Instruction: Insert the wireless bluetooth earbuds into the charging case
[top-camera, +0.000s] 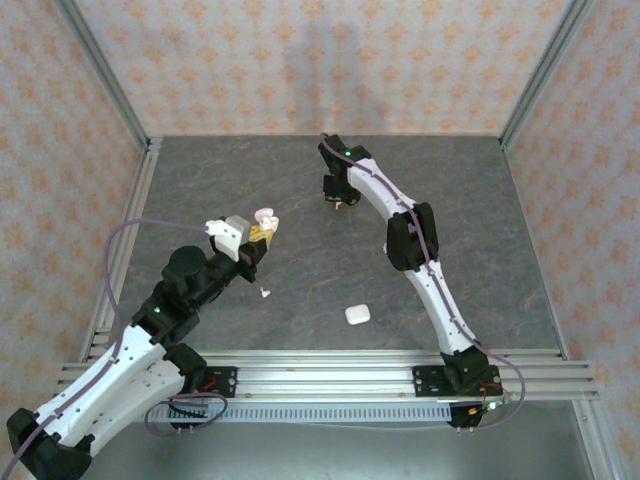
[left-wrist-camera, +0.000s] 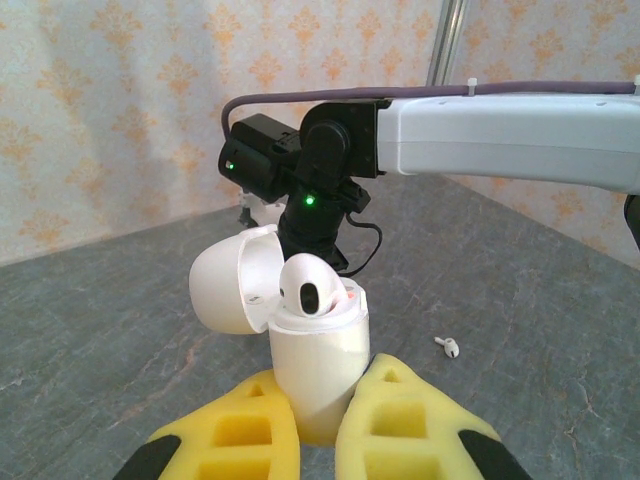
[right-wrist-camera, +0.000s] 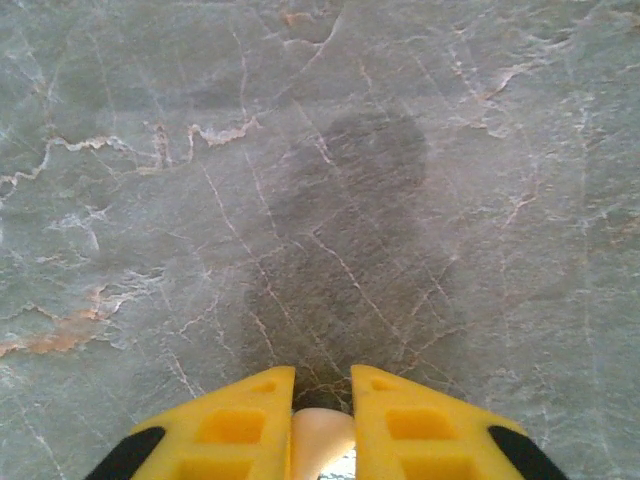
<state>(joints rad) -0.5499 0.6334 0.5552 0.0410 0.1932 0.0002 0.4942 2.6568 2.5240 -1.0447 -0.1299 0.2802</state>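
Left arm raised, left gripper (left-wrist-camera: 322, 385) clamped your open white plastic charging case (left-wrist-camera: 320, 345), one tiny white stemmed earbud (left-wrist-camera: 308, 290) inside | right gripper (right-wrist-camera: 322, 385), pointing down, closing on a second earbud (right-wrist-camera: 322, 440) | grey stone table (top-camera: 300, 170): one loose earbud (top-camera: 265, 293), one closed white case (top-camera: 357, 314).

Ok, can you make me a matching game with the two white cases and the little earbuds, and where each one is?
Things:
1. open case
2. closed case
3. earbud with the dark spot
4. loose earbud

Places:
A. lying bare on the table, in no case
B. held up by the left gripper
C. flat on the table, lid shut
D. sitting in the open case

Pairs: 1-B, 2-C, 3-D, 4-A
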